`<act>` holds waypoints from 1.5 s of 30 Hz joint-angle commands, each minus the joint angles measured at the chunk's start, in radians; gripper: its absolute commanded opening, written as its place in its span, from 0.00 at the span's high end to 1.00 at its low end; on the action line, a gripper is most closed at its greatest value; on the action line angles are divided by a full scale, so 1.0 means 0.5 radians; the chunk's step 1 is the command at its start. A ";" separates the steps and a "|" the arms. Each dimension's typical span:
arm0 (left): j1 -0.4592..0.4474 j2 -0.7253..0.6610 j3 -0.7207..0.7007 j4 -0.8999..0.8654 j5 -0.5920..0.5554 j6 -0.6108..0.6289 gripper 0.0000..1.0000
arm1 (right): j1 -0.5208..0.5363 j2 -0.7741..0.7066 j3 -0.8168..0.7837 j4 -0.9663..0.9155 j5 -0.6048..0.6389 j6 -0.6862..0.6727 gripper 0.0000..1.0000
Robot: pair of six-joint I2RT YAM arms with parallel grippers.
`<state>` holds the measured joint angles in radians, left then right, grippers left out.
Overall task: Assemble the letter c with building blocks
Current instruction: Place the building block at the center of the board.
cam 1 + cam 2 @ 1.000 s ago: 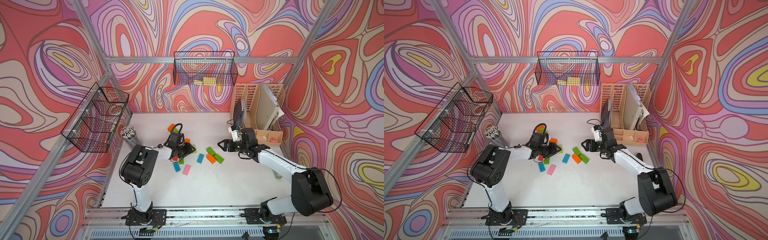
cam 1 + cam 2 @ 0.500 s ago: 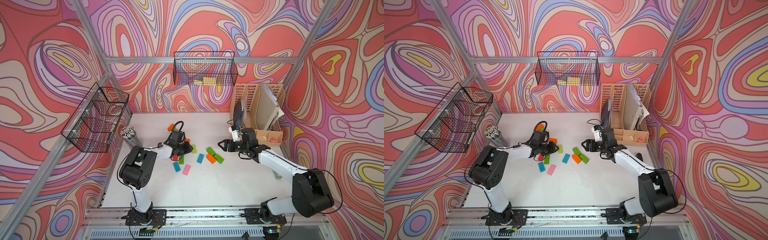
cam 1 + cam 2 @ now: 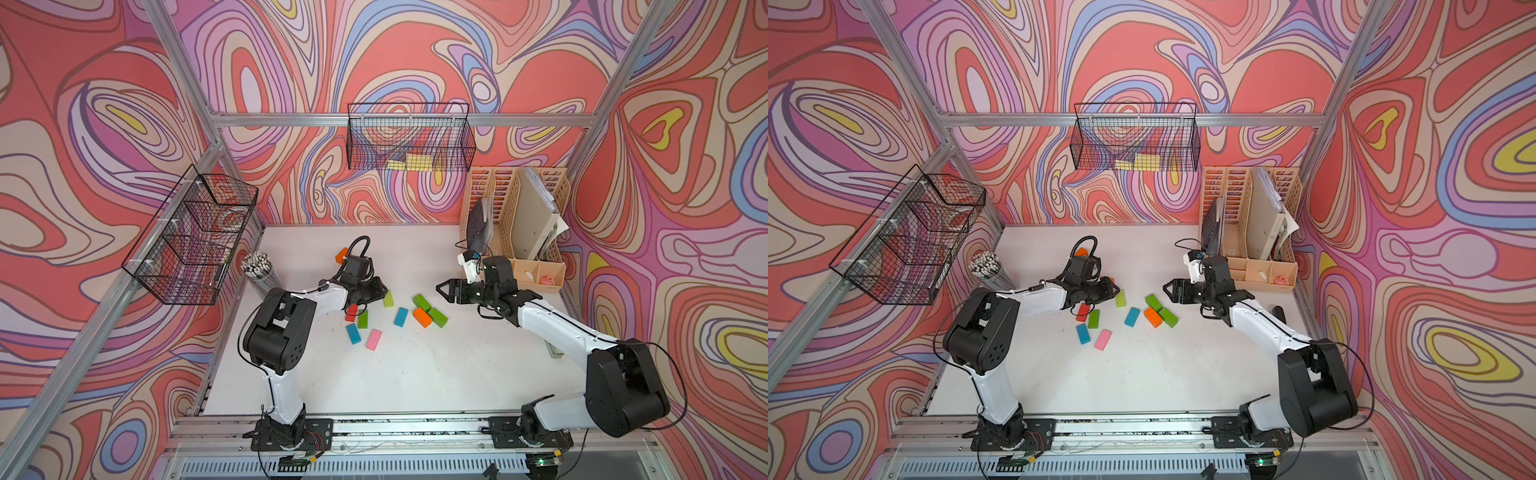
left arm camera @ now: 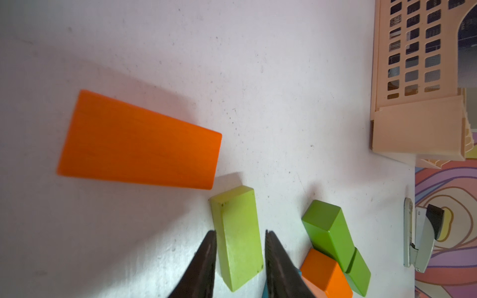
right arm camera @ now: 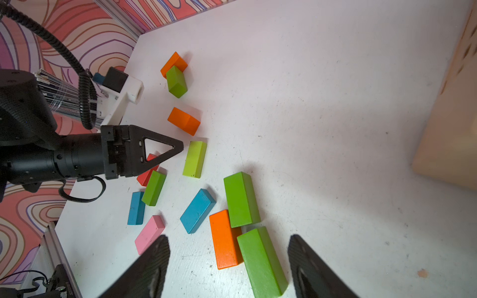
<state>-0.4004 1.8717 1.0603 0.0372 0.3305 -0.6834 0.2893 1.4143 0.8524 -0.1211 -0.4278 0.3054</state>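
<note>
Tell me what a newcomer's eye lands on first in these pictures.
The loud swirling walls in pink, red and purple hit first, all round the cell. Next come the bright blocks strewn across the middle of the white table. Up close, the left wrist view shows the left claw with a lime block lying between its tips.

Robot lab cell: aluminium frame (image 3: pixel 270 119)

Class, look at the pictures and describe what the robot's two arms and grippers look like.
The left arm and right arm match: white links between bulky black joints. The left gripper and right gripper are black, their fingers pointed triangular frames. A ribbed black cable loops by a white wrist mount.
</note>
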 commanded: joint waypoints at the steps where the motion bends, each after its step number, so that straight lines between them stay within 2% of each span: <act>1: -0.012 0.044 0.051 -0.092 -0.049 0.031 0.65 | 0.010 -0.043 -0.022 0.009 -0.016 -0.003 0.24; 24: -0.032 0.160 0.116 -0.040 0.050 0.040 0.63 | 0.011 -0.040 -0.022 0.009 -0.014 -0.006 0.23; 45: -0.036 0.159 0.117 0.005 0.072 0.054 0.62 | 0.010 -0.049 -0.027 0.006 -0.013 -0.008 0.23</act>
<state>-0.4126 1.9411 1.1076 0.0208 0.3557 -0.6651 0.2897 1.4136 0.8513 -0.1211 -0.4278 0.3050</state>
